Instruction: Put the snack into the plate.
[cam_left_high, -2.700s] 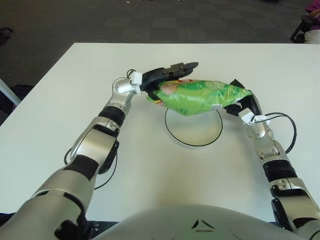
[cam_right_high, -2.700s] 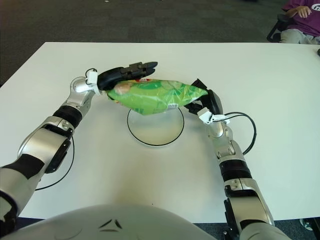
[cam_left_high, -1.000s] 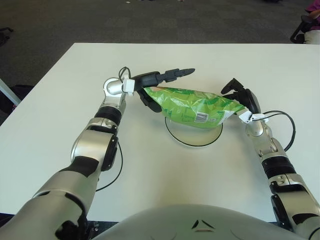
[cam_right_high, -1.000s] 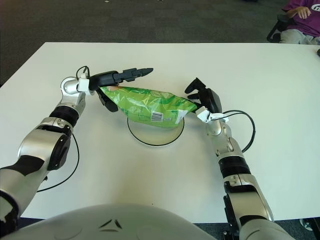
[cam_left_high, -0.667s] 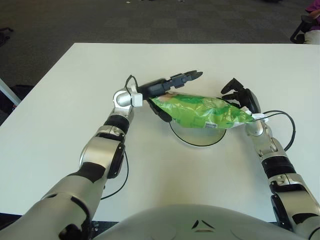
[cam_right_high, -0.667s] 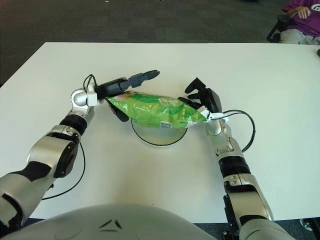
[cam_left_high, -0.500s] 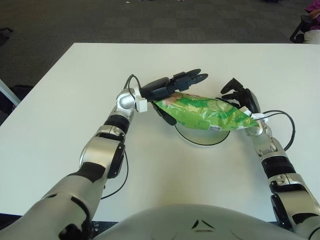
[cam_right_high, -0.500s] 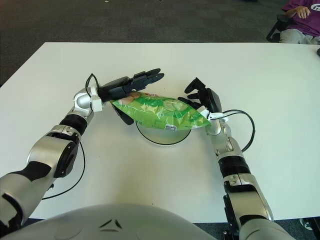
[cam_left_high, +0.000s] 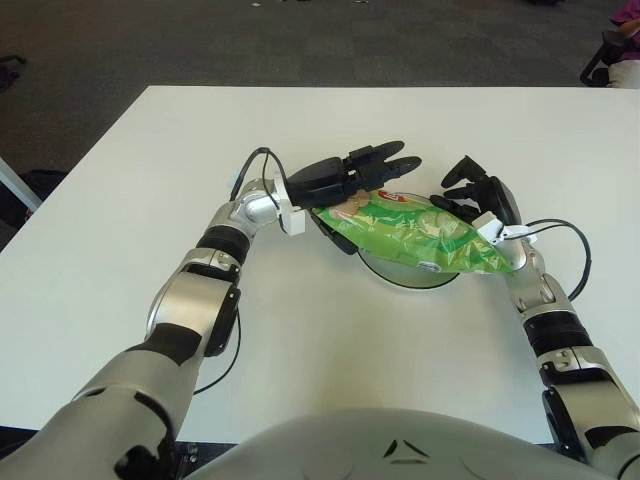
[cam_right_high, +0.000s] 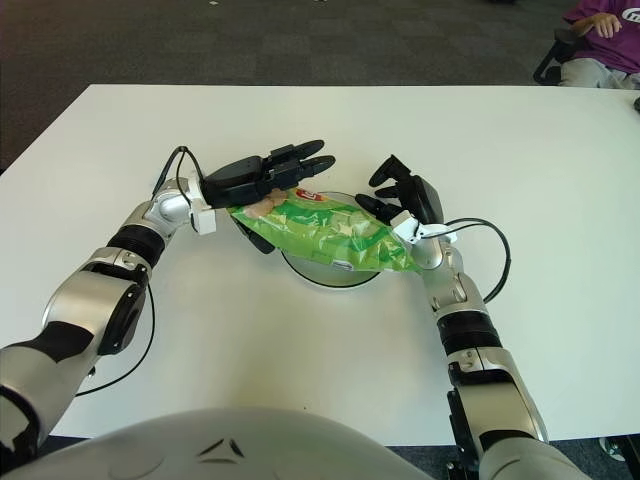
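Left hand (cam_left_high: 345, 185), centre-left of frame: fingers extended over the near-left end of the green snack bag (cam_left_high: 415, 233), thumb under it, open around that end. The bag lies slanted across the glass plate (cam_left_high: 405, 272) at centre (rim partly hidden beneath it) on the white table (cam_left_high: 120, 200). Right hand (cam_left_high: 478, 195), centre-right: fingers loosely spread at the bag's right end, grasping nothing.

Snack bag (cam_left_high: 415, 229): glossy crinkled green plastic film. Plate (cam_left_high: 392, 277): smooth, dark-rimmed. Table (cam_left_high: 120, 200): matt white. Arms: brushed silver metal.
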